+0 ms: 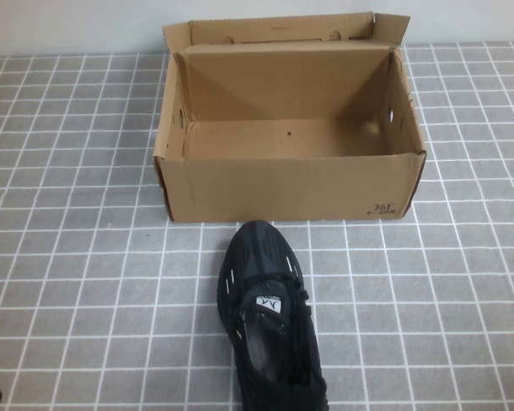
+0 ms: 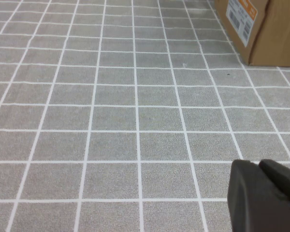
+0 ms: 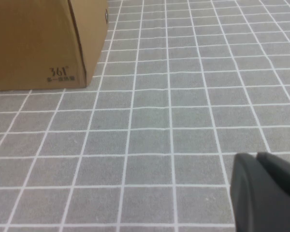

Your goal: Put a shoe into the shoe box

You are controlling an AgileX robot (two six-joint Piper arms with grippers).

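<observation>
Shoe box (image 1: 289,184): plain brown corrugated cardboard, rectangular, lid flap folded up at the far side, interior bare. Round holes punched in the side walls, small dark "361" print on the near right corner. It sits at the far middle of the table (image 1: 68,257), which is covered in a grey matte cloth with a white grid.

Shoe (image 1: 269,312): all-black mesh sneaker, black laces, short white dashes along the sides, white tongue label. It lies on the cloth just in front of the box's near wall, rounded toe pointing at the box, heel cut off by the near edge. Not in the box.

Left gripper (image 2: 262,195): low at near left, above bare cloth, dark matte fingers pressed together, holding nothing. An orange-and-white label shows on the box's left end.

Right gripper (image 3: 266,191): near right, above bare cloth, same dark fingers closed, empty.
</observation>
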